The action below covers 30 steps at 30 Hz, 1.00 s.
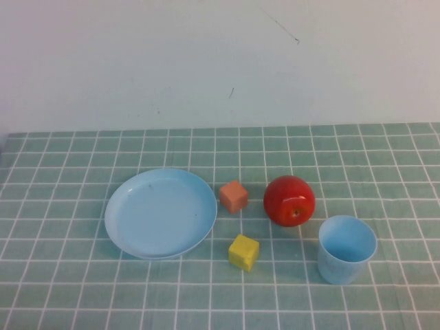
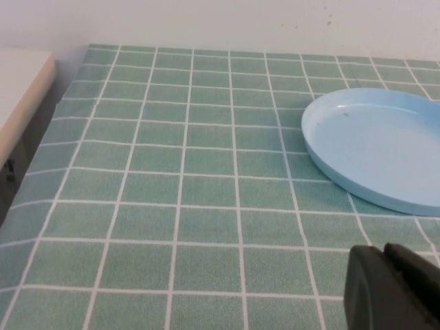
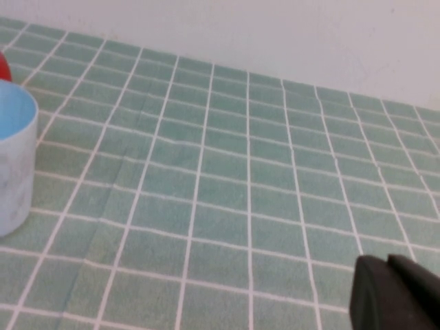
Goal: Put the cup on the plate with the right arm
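The light blue cup [image 1: 347,249] stands upright and empty at the right front of the table, next to a red apple [image 1: 289,200]. The cup also shows in the right wrist view [image 3: 14,158]. The light blue plate [image 1: 161,213] lies flat and empty at the left centre, and shows in the left wrist view [image 2: 378,148]. Neither arm shows in the high view. My right gripper [image 3: 393,292] is shut and empty, high over the cloth, well apart from the cup. My left gripper [image 2: 388,285] is shut and empty, well short of the plate's rim.
An orange cube [image 1: 234,196] and a yellow cube [image 1: 244,252] lie between the plate and the cup. The green checked cloth [image 1: 69,289] covers the table up to a white wall. A pale ledge [image 2: 17,96] borders the cloth in the left wrist view.
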Each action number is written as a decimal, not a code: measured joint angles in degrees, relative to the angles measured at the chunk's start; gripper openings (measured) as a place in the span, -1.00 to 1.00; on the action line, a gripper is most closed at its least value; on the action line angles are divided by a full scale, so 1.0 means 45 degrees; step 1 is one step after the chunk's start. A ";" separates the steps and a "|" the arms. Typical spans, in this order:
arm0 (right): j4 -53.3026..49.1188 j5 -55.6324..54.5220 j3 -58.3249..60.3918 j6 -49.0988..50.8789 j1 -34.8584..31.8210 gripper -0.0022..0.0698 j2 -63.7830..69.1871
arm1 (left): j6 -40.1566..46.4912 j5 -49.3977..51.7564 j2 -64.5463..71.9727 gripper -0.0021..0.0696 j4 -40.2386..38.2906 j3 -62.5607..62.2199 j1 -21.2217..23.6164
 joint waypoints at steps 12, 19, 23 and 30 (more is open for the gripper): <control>0.0000 -0.4277 0.0000 0.0000 0.0000 -0.95 0.0000 | 0.0000 0.0000 0.0000 -0.95 0.0000 0.0000 0.0000; 0.0000 -0.8816 0.0000 0.1296 0.0000 -0.95 0.0000 | 0.0000 0.0000 0.0000 -0.95 0.0000 0.0000 0.0000; 0.0000 -1.1367 0.0000 0.1505 0.0000 -0.95 0.0000 | 0.0000 0.0000 0.0000 -0.95 0.0000 0.0000 0.0000; 0.0000 -1.2266 -0.1353 0.1638 0.0000 -0.95 0.0000 | 0.0000 0.0000 0.0000 -0.95 0.0000 0.0000 0.0000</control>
